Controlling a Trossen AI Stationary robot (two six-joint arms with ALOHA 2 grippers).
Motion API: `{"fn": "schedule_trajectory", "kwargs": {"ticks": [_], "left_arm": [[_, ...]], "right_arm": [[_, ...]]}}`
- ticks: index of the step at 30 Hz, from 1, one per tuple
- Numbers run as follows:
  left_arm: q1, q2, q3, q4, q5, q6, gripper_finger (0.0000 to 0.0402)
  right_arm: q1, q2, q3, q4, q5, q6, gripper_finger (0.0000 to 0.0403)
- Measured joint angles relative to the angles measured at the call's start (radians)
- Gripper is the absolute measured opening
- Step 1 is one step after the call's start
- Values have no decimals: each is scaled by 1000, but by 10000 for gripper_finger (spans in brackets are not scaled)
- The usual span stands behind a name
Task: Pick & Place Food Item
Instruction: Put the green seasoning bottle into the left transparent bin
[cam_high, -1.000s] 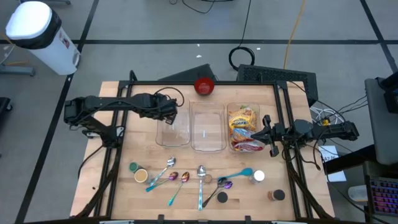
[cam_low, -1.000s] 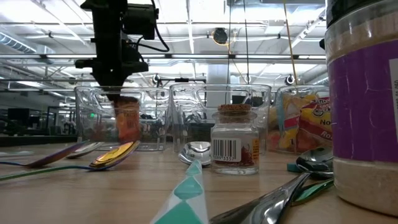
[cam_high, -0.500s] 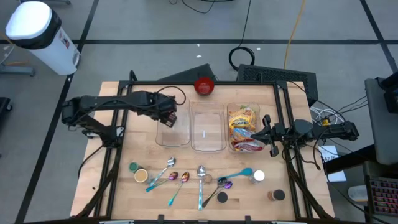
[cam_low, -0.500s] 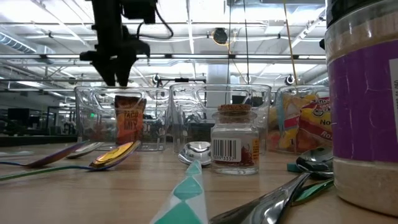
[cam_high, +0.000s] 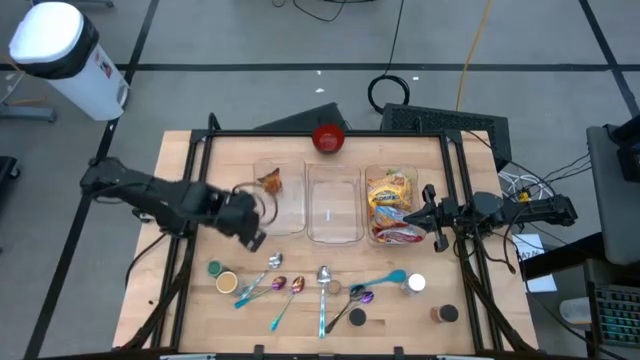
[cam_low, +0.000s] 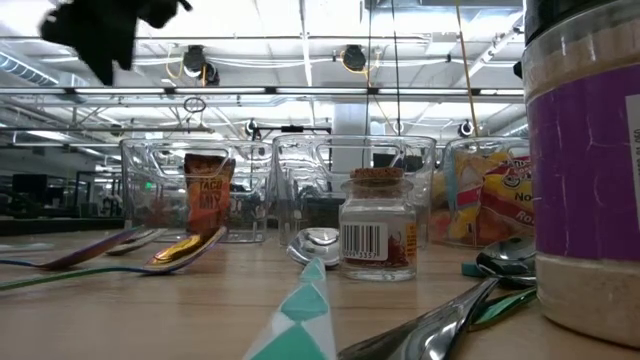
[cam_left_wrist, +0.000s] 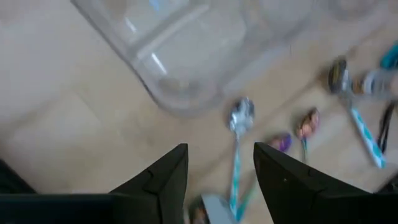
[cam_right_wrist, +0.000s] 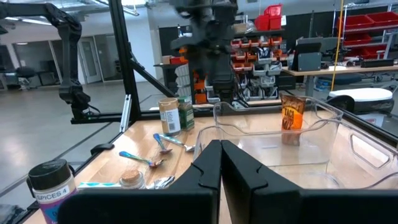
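A: Starting at the left gripper (cam_high: 250, 232): jaws stood apart with nothing between them, above bare wood near the front corner of the left clear bin (cam_high: 292, 221).

B: And the food item?

A: Orange snack packet (cam_high: 269, 181) stood upright inside that bin at its far end, well apart from the jaws. Looked like a finished drop, hence the empty, parted fingers.

B: Right side?

A: Right gripper (cam_high: 428, 212) waited pressed closed, holding nothing, over the right side of the right bin (cam_high: 372, 176) stocked with yellow packets (cam_high: 392, 196). Spoons (cam_high: 322, 285) and spice jars (cam_high: 444, 314) lay along the near edge, untouched.
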Motion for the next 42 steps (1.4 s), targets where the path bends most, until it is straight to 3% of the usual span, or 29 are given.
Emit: {"fn": "schedule_trajectory", "kwargs": {"ticks": [6,13,20,29,35,42], "left_arm": [[-194,14,0,-37,5,-288,191],[-337,70,0,-21,-1,-493,191],[-374,121,-1,-83,107,-700,226],[-476,120,-4,-249,96,-952,296],[-535,112,-41,-198,41,-1066,296],[-551,112,-113,-163,50,-1127,291]], "right_arm": [[0,0,0,0,0,0,0],[0,0,0,0,0,0,0],[0,0,0,0,0,0,0],[0,0,0,0,0,0,0],[0,0,0,0,0,0,0],[0,0,0,0,0,0,0]]}}
